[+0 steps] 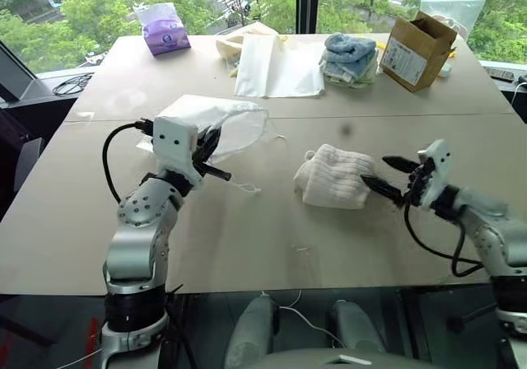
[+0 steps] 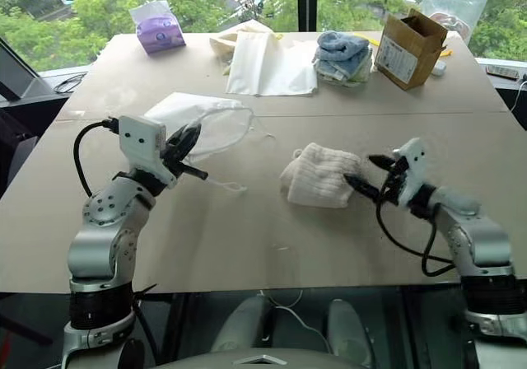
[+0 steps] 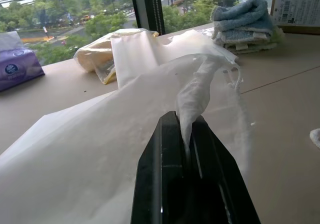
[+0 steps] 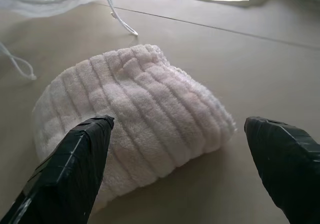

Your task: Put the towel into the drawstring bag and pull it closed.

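Note:
The ribbed cream-white towel (image 1: 333, 176) lies folded on the table's middle. My right gripper (image 1: 393, 176) stands open just right of it, one fingertip (image 4: 85, 149) over the towel's right side, the other apart. The thin white drawstring bag (image 1: 222, 122) lies left of centre, its cords (image 1: 247, 186) trailing on the table. My left gripper (image 1: 212, 156) is shut on the bag's upper mouth edge (image 3: 192, 96) and lifts it off the table.
At the table's back lie a flat white sheet-like bag (image 1: 276, 64), a cream-yellow bag (image 1: 235, 44), a blue-and-white stack of cloths (image 1: 348, 56), a cardboard box (image 1: 416, 48) and a purple tissue pack (image 1: 165, 30). The near table surface (image 1: 272, 245) is bare.

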{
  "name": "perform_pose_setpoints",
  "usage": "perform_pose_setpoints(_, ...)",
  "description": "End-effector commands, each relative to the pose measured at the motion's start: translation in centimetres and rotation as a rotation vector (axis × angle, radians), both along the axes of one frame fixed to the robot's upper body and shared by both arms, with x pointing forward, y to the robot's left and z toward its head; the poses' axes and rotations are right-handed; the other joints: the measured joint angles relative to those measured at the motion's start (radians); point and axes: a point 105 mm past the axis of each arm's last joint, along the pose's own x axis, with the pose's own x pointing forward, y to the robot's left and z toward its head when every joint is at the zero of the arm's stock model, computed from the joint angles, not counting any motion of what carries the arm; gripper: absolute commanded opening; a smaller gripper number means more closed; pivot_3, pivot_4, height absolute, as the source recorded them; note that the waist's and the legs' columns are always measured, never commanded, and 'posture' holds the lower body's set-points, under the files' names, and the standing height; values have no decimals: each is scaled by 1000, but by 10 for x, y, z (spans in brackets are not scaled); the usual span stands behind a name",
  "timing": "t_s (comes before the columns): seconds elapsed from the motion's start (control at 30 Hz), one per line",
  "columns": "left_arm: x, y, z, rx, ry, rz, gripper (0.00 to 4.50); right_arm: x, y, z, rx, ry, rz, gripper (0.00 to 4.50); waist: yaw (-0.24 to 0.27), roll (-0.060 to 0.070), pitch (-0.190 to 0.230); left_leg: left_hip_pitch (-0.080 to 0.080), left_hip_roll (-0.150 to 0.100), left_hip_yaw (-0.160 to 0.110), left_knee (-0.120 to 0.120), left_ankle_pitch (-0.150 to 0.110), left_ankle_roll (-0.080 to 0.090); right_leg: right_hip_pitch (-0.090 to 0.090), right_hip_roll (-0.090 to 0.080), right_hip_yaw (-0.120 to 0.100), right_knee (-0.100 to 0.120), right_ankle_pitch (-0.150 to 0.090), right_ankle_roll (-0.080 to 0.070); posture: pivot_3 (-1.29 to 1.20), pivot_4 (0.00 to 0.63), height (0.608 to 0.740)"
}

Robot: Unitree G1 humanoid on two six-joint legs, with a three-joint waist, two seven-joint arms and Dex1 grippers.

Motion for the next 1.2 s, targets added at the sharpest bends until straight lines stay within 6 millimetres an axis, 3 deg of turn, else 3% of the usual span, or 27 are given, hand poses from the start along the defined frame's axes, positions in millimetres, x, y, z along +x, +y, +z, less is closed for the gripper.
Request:
perform_pose_setpoints(0.03,-4,-1,13,19,-25,-83,17,-7,18,25,-77,-55,213,4500,-10,0,0,0,1,0,0,0,0,0,1,0,0,0,0,0,150,740)
perform_pose_setpoints(0.23,-3,5,16,64,-22,-129,17,8,60,39,-177,-101,362,4500,-22,-1,0,0,3,1,-1,0,0,0,0,1,-1,0,0,0,150,740)
perform_pose_setpoints(0.37,1,6,22,70,-44,-123,17,28,75,12,-350,-61,339,4500,-14,-1,1,-1,2,-1,-1,1,-3,0,0,-1,-1,0,0,0,150,740)
perform_pose_setpoints(0.47,3,9,26,65,-67,-98,17,28,82,-9,-364,29,338,4500,-9,-1,1,-2,1,-3,-1,2,-3,-1,-2,-4,-3,0,0,0,150,740)
perform_pose_setpoints(0.57,2,11,26,78,-72,-88,17,32,77,-31,-473,68,302,4500,-10,-1,1,-6,-1,-3,-1,2,-3,-5,-4,-4,-2,0,0,0,150,740)
perform_pose_setpoints(0.7,2,14,26,89,-73,-78,17,23,71,-45,-538,144,311,4500,-10,-1,0,-7,-1,-4,-1,2,-3,-6,-4,-4,-2,0,0,0,150,740)
perform_pose_setpoints(0.77,3,17,27,98,-74,-66,17,13,63,-56,-637,200,329,4500,-6,-1,0,-7,-1,-4,-1,2,-3,-5,-4,-5,-2,0,0,0,150,740)
perform_pose_setpoints(0.87,6,17,28,102,-76,-65,17,15,51,-70,-795,228,275,4500,3,-2,-1,-6,-2,-5,-1,2,-3,-5,-5,-5,-2,0,0,0,150,740)
perform_pose_setpoints(1.03,8,15,28,103,-74,-74,17,22,60,-71,-740,288,208,4500,7,-7,-4,-1,-2,-8,0,2,-3,2,-5,-9,-3,0,0,0,150,740)
perform_pose_setpoints(1.2,10,12,28,110,-72,-91,17,18,59,-81,-701,454,145,4500,4,-10,-8,2,-2,-9,0,2,-3,2,-5,-9,0,0,-1,0,150,740)
